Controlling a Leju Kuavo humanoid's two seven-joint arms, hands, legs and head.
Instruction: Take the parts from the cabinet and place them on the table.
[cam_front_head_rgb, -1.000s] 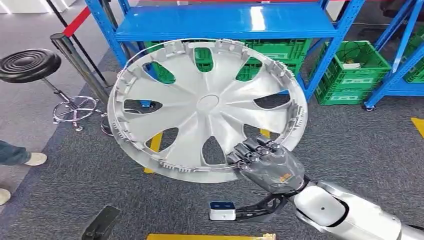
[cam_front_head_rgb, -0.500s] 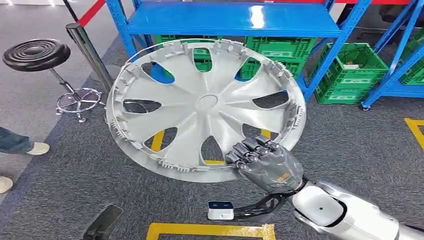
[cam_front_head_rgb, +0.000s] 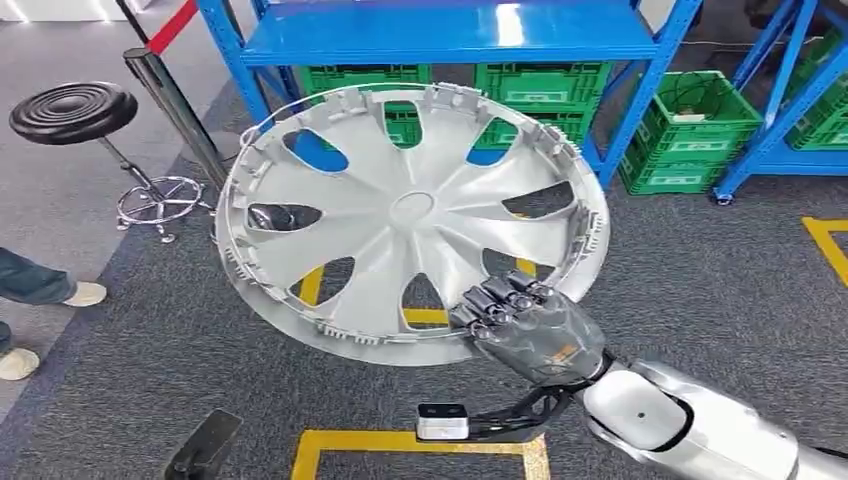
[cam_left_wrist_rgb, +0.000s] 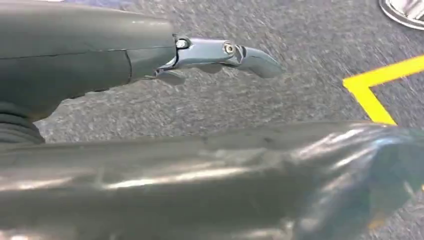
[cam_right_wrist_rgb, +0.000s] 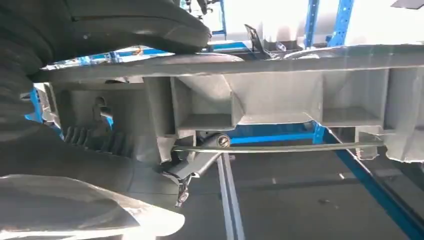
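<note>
The right hand (cam_front_head_rgb: 530, 325) grips the silver wheel cover (cam_front_head_rgb: 410, 215) by its lower rim, fingers (cam_front_head_rgb: 497, 297) curled over the edge; the cover stands tilted above them. The left hand (cam_left_wrist_rgb: 90, 55) hangs over carpet, fingers extended, holding nothing.

The right hand (cam_front_head_rgb: 530, 330) grips the lower rim of a silver hubcap (cam_front_head_rgb: 410, 220), whose disc spreads up and away from the fingers (cam_front_head_rgb: 495, 300). Beyond it stand a blue rack (cam_front_head_rgb: 450, 35) with green crates (cam_front_head_rgb: 545, 95); a stool (cam_front_head_rgb: 75, 110) is well apart.
</note>
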